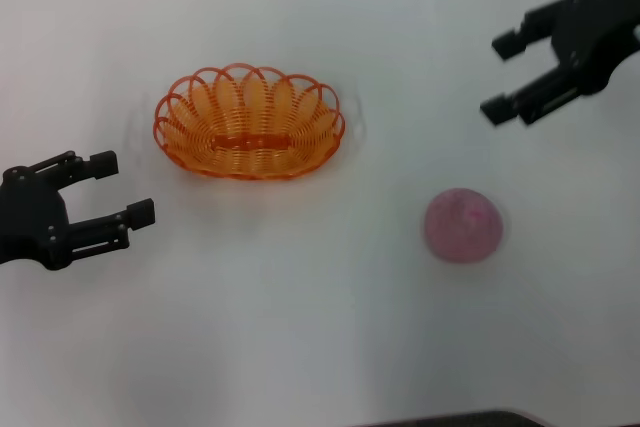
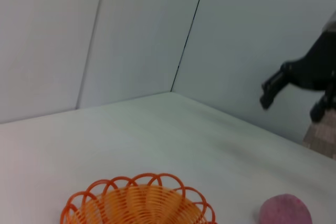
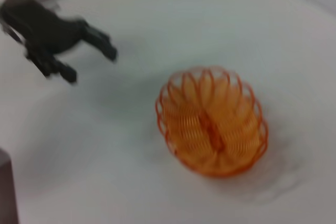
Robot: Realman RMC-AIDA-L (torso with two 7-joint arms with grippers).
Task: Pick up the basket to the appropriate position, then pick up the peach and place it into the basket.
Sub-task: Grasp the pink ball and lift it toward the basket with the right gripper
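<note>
Pink peach (image 1: 463, 225) nearest, unlabelled orange basket (image 1: 248, 123) beyond, left pincer (image 1: 124, 188) and right pincer (image 1: 502, 75) both spread, empty.

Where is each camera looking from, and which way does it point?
Head view: looks down at the table; basket, peach, left hand and right hand show.
Left wrist view: faces across basket toward the right hand.
Right wrist view: faces basket and left hand.
All share the basket.
</note>
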